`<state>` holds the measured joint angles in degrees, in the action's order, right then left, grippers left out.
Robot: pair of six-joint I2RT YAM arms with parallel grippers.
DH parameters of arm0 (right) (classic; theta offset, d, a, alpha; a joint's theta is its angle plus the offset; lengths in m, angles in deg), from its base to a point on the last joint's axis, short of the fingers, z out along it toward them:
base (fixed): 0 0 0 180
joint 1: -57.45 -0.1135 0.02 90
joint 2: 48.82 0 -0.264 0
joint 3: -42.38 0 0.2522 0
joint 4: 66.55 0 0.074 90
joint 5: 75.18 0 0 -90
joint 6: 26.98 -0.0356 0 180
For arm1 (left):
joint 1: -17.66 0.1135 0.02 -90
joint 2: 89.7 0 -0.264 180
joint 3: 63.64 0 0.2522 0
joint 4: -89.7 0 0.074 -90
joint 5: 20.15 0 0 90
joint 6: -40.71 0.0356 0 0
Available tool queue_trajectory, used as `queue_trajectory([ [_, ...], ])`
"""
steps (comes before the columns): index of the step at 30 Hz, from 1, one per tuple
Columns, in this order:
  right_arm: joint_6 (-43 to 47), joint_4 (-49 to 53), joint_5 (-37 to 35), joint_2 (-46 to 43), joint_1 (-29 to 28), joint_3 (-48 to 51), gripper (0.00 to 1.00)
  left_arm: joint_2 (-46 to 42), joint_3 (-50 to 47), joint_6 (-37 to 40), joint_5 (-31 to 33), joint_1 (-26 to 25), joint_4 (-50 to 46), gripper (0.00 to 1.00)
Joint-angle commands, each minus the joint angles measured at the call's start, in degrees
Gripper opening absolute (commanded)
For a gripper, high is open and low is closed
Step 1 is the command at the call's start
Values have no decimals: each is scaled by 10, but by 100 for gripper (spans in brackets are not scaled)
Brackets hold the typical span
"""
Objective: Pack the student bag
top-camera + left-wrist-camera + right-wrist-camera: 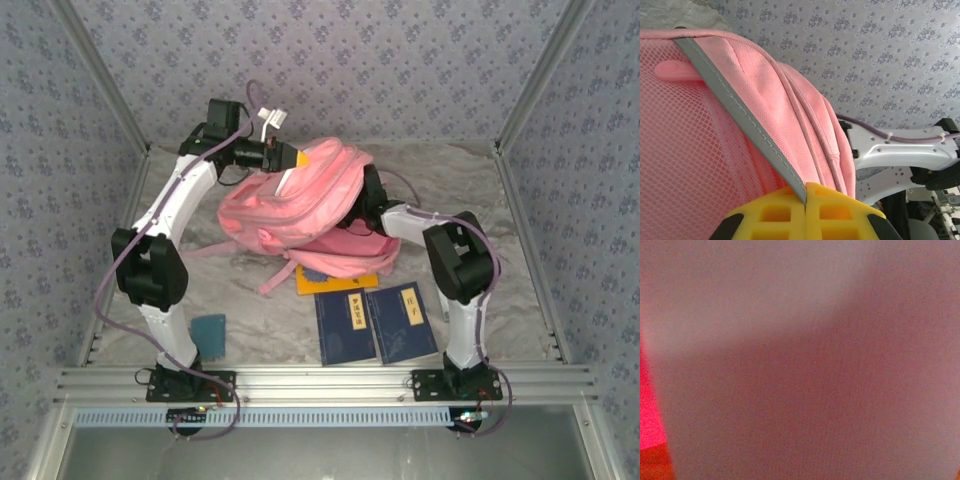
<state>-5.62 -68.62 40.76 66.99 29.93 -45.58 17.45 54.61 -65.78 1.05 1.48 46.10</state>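
Note:
The student bag (295,205), a large pink backpack, rests on the marble table at the back centre, tilted, with its straps hanging down toward the front. My left gripper (283,157) is at the bag's top left. In the left wrist view its yellow fingers (805,192) are shut on the bag's grey reflective strip (742,112), beside pink mesh. My right gripper goes into the bag's open mouth from the right, and its fingers are hidden by fabric. The right wrist view is a close pinkish-grey blur.
Two dark blue books (345,326) (402,321) lie side by side at the front centre. A yellow book (335,282) lies partly under the bag. A small teal item (209,333) sits by the left arm's base. Patterned walls enclose the table.

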Motion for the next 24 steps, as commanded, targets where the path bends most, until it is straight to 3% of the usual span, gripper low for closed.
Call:
queue_trajectory([
  [1,-104,-105,12,68,-11,-92,86,-19,20,18,-86,-1,51,0],
  [3,-92,-65,19,92,-13,-131,100,-18,20,15,-82,2,54,0],
  [13,108,133,-81,-28,-4,-64,100,-16,16,-20,-54,25,85,0],
  [20,182,158,-80,-132,34,20,100,-10,11,-26,-18,31,81,0],
  [24,236,216,-139,-197,36,49,99,-6,5,-23,40,31,60,0],
])
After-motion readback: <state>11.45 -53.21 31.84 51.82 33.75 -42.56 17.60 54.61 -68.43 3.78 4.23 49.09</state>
